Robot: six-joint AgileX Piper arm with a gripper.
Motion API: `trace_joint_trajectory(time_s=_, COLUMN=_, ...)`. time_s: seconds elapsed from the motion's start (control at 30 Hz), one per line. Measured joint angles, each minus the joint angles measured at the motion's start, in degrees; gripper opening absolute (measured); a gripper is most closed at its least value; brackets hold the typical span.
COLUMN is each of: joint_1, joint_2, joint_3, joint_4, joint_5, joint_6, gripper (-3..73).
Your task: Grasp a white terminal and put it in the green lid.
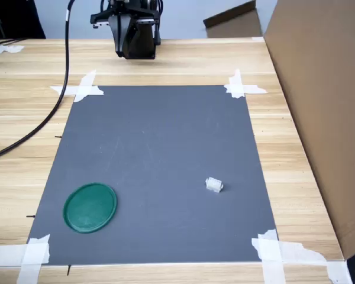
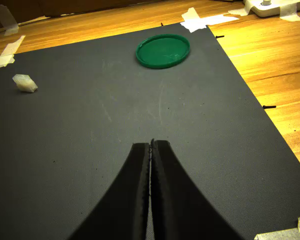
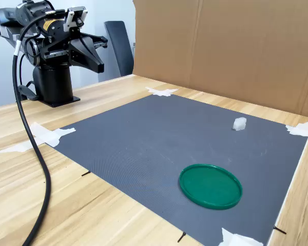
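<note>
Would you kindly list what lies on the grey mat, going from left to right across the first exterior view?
In the first exterior view: flat round dark-green plastic lid near the mat's front left → small whitish translucent plastic terminal block further right. Both rest on the dark grey mat, well apart from each other.

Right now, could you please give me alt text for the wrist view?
The closed black gripper hovers over the wooden table beside a dark grey mat, holding nothing. Ahead lie the green lid and, well apart, the white terminal.
</note>
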Motion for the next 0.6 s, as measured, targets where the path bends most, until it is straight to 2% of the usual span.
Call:
trace_joint_trajectory(time_s=0.53, joint_1=0.0, joint_2=0.0, joint_3=0.0, joint_4=0.0, joint_5=0.0, joint_6=0.0, gripper=-2.8)
trace_joint_trajectory(time_s=0.6, joint_1=0.0, joint_2=0.5, joint_3=-0.8, joint_4=0.0, joint_5=2.1, joint_6=0.0, gripper=-2.8)
